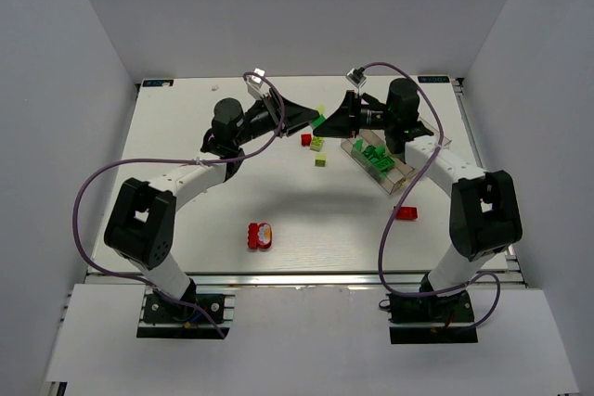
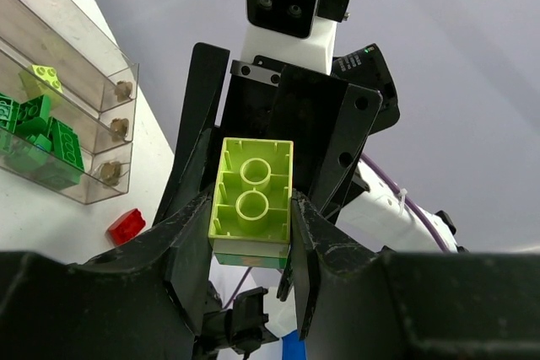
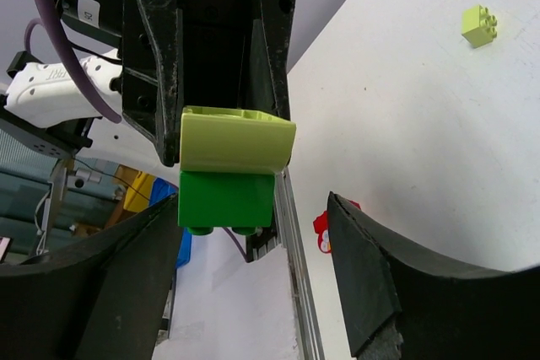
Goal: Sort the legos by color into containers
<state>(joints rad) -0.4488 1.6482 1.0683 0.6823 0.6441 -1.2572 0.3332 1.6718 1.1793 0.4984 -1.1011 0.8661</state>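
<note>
Left arm jaws clamped, right arm jaws wide.

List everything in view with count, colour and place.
table: one, white.
tray: one, clear, right of centre.
sorted bricks: several dark green in the tray, plus one yellow-green in a separate compartment.
held brick: one, pale yellow-green, in mid-air.
green brick: one, dark green, stacked against the held brick.
loose yellow-green bricks: two, on the table left of the tray.
red bricks: at least three; one by the loose yellow-green ones, one off the tray's near end, a cluster at the front.
left fingers: two, black, shut on the held brick.
right fingers: two, black, open around the pair.
</note>
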